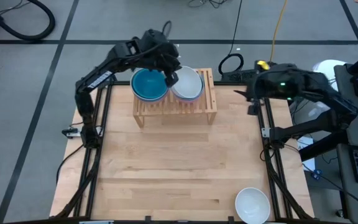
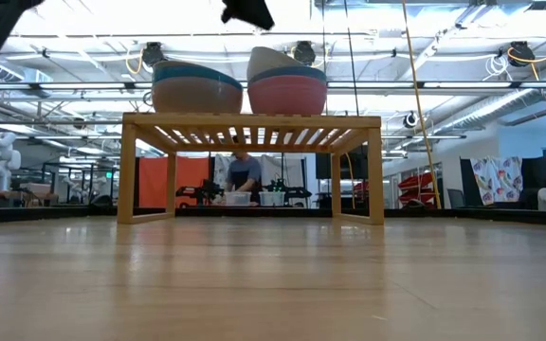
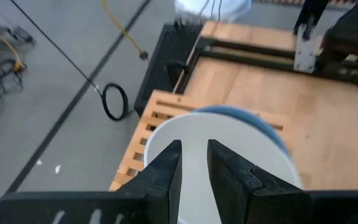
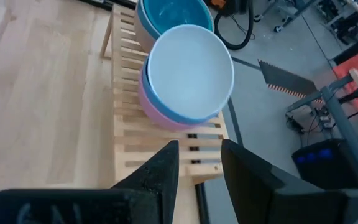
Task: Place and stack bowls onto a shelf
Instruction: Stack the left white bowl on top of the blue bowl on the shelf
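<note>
The light-wood shelf (image 1: 174, 107) stands at the table's far side and carries two stacks of bowls. The left stack (image 2: 197, 87) has a teal bowl (image 1: 149, 85) on top. The right stack (image 2: 287, 87) has a pink bowl at the bottom, a blue one in it, and a white bowl (image 4: 190, 71) sitting tilted on top. My left gripper (image 3: 194, 165) hovers open just above that white bowl's rim, clear of it in the low view (image 2: 247, 11). My right gripper (image 4: 199, 163) is open and empty, off the shelf's right end (image 1: 248, 99). Another white bowl (image 1: 252, 205) rests on its base at the table's near right corner.
Dark metal frame rails (image 1: 267, 134) run along the table's left and right sides. The wide wooden tabletop (image 1: 173, 168) stretches between the shelf and the near edge. Cables (image 1: 231, 62) lie on the floor behind the shelf.
</note>
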`<action>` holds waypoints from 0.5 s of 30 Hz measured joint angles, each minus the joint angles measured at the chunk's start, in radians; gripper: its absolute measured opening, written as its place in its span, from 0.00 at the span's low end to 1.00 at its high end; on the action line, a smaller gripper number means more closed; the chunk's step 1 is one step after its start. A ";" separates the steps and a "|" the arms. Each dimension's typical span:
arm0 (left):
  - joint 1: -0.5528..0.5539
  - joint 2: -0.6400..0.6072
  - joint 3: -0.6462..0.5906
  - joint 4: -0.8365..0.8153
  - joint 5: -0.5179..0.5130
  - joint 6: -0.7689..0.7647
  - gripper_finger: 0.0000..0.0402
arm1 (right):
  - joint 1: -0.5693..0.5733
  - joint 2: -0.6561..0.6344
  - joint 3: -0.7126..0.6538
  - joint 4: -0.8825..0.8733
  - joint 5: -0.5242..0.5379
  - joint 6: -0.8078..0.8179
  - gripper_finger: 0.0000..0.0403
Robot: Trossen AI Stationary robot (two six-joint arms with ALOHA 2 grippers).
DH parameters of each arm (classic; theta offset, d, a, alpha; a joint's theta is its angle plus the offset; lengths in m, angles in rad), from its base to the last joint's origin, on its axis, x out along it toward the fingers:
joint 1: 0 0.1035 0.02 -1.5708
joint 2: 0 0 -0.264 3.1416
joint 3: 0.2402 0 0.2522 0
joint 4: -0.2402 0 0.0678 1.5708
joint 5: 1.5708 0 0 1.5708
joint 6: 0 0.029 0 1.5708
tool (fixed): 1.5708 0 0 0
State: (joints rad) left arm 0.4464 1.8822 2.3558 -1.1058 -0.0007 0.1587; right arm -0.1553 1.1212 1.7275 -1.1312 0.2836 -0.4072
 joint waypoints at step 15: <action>-0.024 -0.224 0.000 -0.141 -0.167 -0.049 0.21 | -0.103 0.313 -0.001 0.458 -0.265 -0.163 0.29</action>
State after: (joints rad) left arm 0.4229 1.6585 2.3558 -1.2464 -0.1677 0.1097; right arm -0.2578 1.4337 1.7267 -0.6735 0.0190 -0.5699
